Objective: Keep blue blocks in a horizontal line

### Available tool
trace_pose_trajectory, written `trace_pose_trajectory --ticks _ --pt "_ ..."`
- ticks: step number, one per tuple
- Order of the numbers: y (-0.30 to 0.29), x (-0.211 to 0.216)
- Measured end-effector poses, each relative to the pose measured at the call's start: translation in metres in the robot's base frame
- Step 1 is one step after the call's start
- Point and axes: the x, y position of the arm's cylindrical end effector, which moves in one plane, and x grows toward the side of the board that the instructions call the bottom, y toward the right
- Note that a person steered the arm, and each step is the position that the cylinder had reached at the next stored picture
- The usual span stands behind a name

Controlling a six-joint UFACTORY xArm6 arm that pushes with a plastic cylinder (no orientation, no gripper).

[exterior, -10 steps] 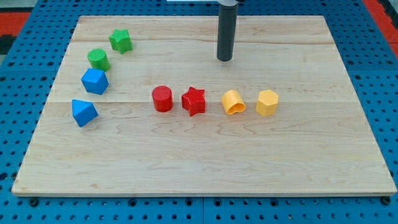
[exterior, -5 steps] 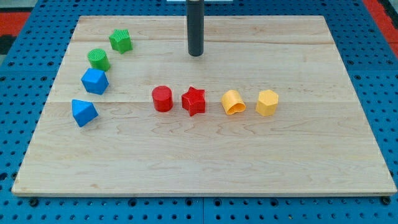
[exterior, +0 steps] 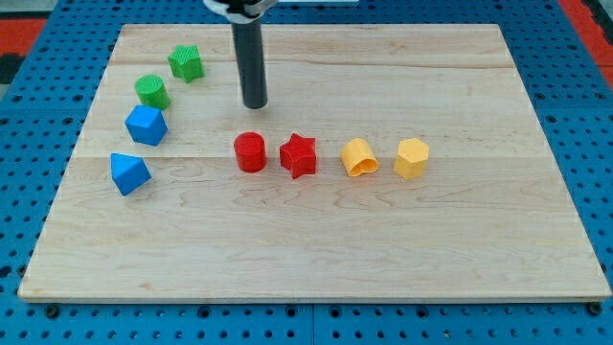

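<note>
Two blue blocks lie at the view's left: a blue cube-like block [exterior: 146, 125] and, below and slightly left of it, a blue pointed block [exterior: 129, 173]. They stand one above the other, slightly apart. My tip [exterior: 255, 104] rests on the board above the red cylinder [exterior: 250, 151], well to the right of both blue blocks and touching no block.
A green star-like block [exterior: 186, 63] and a green cylinder [exterior: 151, 91] sit above the blue blocks. A red star [exterior: 299, 155], a yellow arch-like block [exterior: 359, 157] and a yellow hexagonal block [exterior: 412, 158] form a row with the red cylinder. The wooden board [exterior: 460, 240] lies on a blue pegboard.
My tip has slid left and slightly down, from the upper middle of the board to just above the red cylinder. No block has moved.
</note>
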Motion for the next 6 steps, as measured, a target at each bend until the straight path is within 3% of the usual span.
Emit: trace_pose_trajectory --ticks 4,6 --pt "-0.076 0.002" --pt "-0.112 0.022"
